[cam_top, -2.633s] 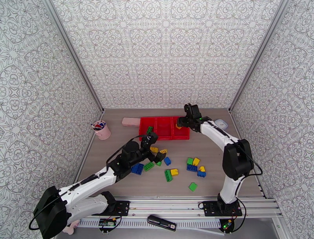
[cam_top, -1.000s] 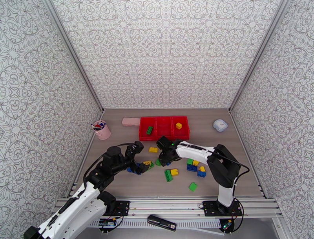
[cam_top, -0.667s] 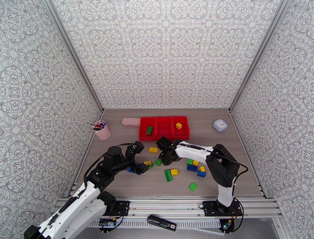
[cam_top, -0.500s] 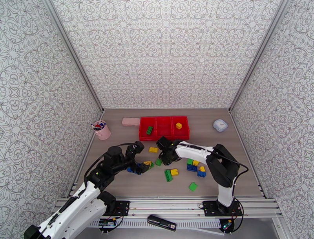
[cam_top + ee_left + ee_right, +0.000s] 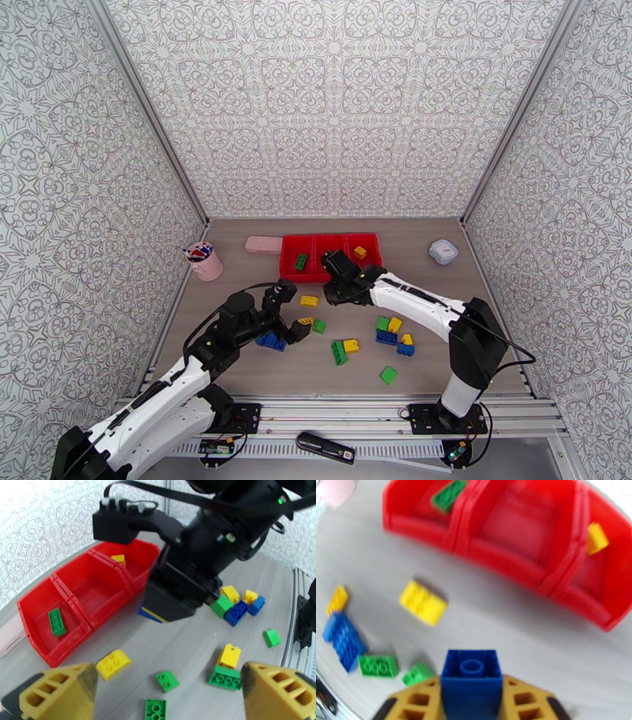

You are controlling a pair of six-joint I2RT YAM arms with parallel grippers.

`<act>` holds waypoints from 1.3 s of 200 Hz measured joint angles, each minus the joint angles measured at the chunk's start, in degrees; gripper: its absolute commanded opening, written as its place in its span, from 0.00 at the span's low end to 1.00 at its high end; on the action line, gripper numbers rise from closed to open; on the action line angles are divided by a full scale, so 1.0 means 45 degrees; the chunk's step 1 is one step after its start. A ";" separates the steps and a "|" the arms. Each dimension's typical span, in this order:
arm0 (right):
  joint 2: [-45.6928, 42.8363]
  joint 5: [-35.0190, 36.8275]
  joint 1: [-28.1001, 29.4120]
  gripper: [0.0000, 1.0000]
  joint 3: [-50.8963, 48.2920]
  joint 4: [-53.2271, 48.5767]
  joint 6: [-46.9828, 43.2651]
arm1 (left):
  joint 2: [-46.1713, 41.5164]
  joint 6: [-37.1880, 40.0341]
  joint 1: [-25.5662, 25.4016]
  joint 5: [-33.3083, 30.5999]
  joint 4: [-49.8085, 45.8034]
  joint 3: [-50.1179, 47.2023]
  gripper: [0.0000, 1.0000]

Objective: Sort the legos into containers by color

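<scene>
Jaws of the right gripper [image 5: 471,695] clenched on a blue brick [image 5: 471,668], held apparently well above the table [image 5: 442,355] near the front of the red containers [image 5: 495,557], though blur obscures the height. Left bin holds a green brick [image 5: 448,495], right bin a yellow brick [image 5: 597,538]. Left gripper [image 5: 166,693] spread wide, empty, above loose legos [image 5: 167,680].

Bright red three-bin plastic tray [image 5: 329,237] sitting mid-frame, green, blue and yellow studded plastic bricks [image 5: 338,352] lying below it, small square blue plastic brick [image 5: 471,677] showing bottom centre, grey-brown wood-grain tabletop [image 5: 419,367], white walls [image 5: 332,118] carrying grey floral pattern, pale pink cup [image 5: 207,264] at left
</scene>
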 measured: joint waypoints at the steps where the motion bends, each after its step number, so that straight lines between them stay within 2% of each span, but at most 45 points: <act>1: 0.0000 0.0019 -0.0029 0.25 0.0024 0.0034 0.0000 | 0.0015 -0.0024 -0.0005 -0.0024 0.0039 -0.0005 1.00; 40: 0.0772 0.0199 -0.0850 0.26 0.1302 0.0743 -0.0238 | 0.0889 -0.0413 -0.0049 -0.0772 0.1462 -0.0063 1.00; 118: 0.5066 -0.0078 -0.1919 0.27 0.5187 0.1375 -0.1389 | 0.1409 -0.0457 -0.0102 -0.1137 0.2147 -0.0063 1.00; 137: 0.5824 -0.0160 -0.2030 0.32 0.5892 0.1248 -0.1617 | 0.1409 -0.0452 -0.0102 -0.1224 0.2157 -0.0063 1.00; 155: 0.6120 -0.0214 -0.2079 0.47 0.6169 0.1064 -0.1773 | 0.1409 -0.0369 -0.0102 -0.1229 0.2132 -0.0063 1.00; 176: 0.6062 -0.0374 -0.2079 0.64 0.6207 0.0884 -0.1967 | 0.1409 -0.0044 -0.0102 -0.1132 0.1889 -0.0058 1.00; 195: 0.5654 -0.0500 -0.2079 0.73 0.5853 0.0879 -0.1919 | 0.1409 0.0408 -0.0102 -0.0831 0.1379 -0.0034 1.00; 260: 0.0675 -0.0646 -0.2079 0.81 0.0894 0.1457 -0.1593 | 0.2103 0.3487 -0.0039 -0.0141 -0.2195 0.1690 1.00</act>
